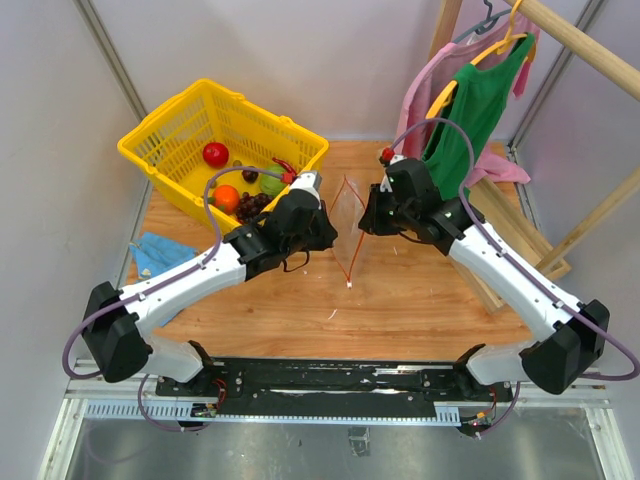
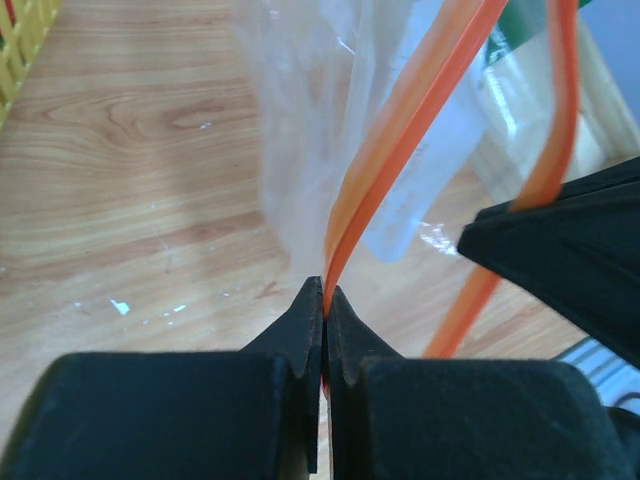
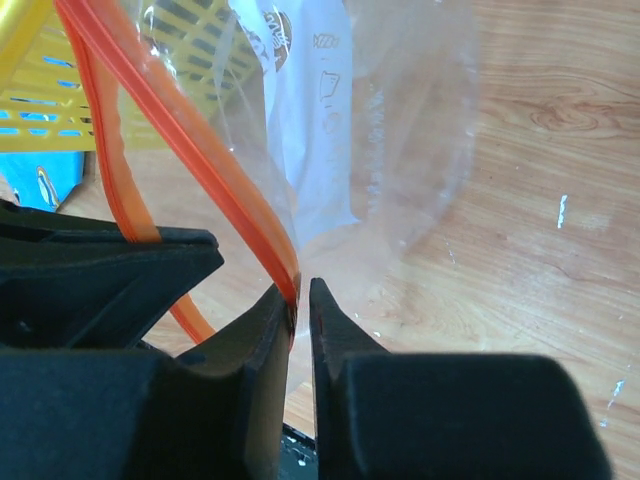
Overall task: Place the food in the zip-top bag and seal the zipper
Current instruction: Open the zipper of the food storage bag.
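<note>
On the zipper (image 2: 400, 150), left claw (image 2: 324, 287) tight.

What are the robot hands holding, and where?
Left gripper pinches the zipper on the bag. Right gripper has jaws slightly apart around it; grip unclear.

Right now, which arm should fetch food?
Right, probably: the left gripper is clamped on the zipper, holding the bag, while the right gripper stands slightly open. The basket is a far reach, though.
</note>
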`<state>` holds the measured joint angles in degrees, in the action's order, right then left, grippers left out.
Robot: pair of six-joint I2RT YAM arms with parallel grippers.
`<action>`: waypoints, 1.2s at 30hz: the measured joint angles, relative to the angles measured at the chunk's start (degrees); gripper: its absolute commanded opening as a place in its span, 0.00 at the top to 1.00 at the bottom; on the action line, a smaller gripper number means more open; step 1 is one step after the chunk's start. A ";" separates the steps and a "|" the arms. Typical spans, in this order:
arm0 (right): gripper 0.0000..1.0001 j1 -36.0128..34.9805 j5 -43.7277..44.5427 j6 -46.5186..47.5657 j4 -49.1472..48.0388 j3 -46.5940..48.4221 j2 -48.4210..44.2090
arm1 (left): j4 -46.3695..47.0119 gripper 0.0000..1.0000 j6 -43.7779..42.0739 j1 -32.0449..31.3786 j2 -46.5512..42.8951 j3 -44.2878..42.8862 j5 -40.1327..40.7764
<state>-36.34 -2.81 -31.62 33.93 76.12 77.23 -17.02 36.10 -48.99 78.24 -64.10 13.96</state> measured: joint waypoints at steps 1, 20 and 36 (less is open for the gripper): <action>0.80 0.00 0.07 0.02 -0.50 -0.26 -0.20 | -0.24 1.00 0.72 0.00 0.00 -0.50 -0.48; 0.64 -4.79 3.10 0.59 -7.45 -9.09 -2.62 | -7.63 1.00 17.92 0.00 3.08 -7.17 -3.17; 0.99 -8.48 7.67 1.16 -10.82 -14.14 -5.84 | -8.87 1.00 24.37 0.00 2.29 -7.26 -2.23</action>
<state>-44.82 4.86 -30.46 23.11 61.98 71.40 -25.89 60.47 -48.99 80.53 -71.35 11.73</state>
